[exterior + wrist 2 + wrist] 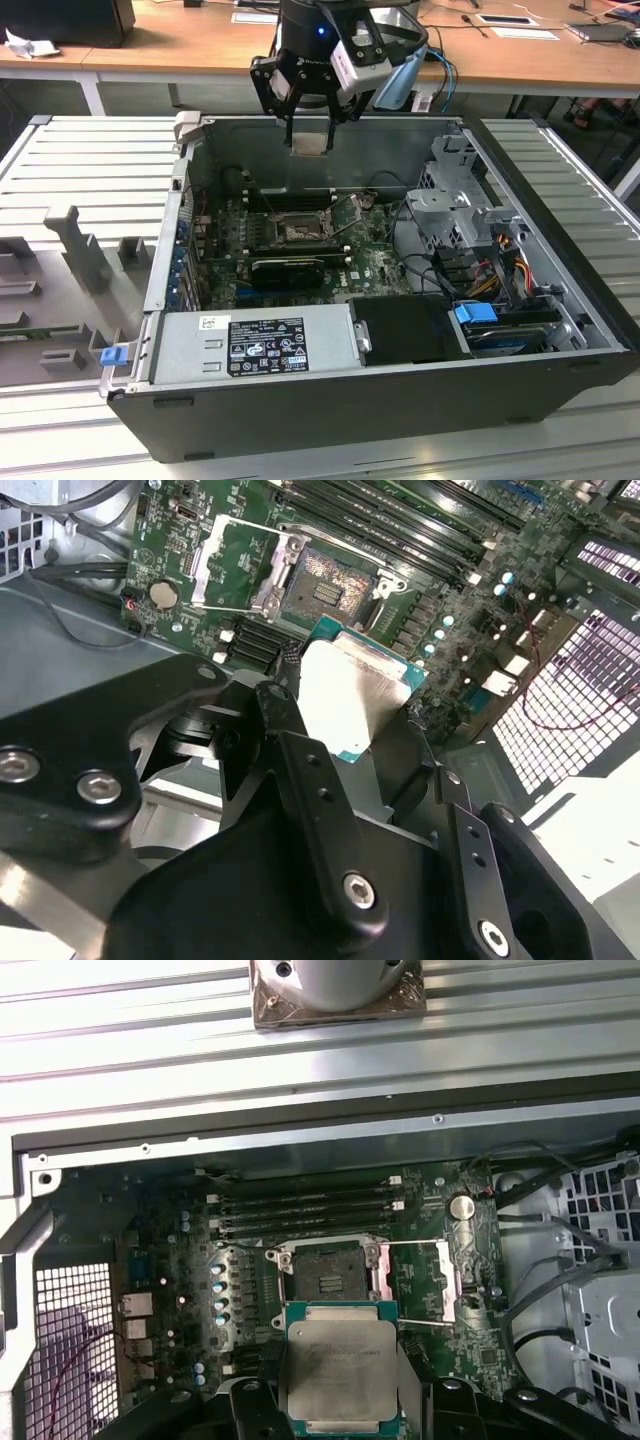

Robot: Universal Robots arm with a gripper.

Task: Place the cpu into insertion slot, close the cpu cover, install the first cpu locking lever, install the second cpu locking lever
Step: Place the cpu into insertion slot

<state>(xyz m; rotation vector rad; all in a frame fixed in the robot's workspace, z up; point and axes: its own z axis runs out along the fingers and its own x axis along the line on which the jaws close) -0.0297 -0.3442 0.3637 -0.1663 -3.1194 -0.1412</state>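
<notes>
My gripper [310, 128] hangs above the open computer case, over its motherboard, shut on the cpu [310, 140]. In both wrist views the cpu [340, 1365] [350, 685] shows its grey metal top and green board edge, clamped between the black fingers [290, 730]. The insertion slot [325, 1278] [325, 585] [298, 232] lies bare on the green motherboard, below and ahead of the chip. The cpu cover [415, 1280] [240, 565] is swung open and sits beside the slot.
Long black memory slots [305, 1210] run along one side of the socket. A black graphics card [285, 268], a grey power supply [260, 345], a metal drive cage [455, 200] and loose cables [500, 270] crowd the case. Its walls [175, 230] ring the board.
</notes>
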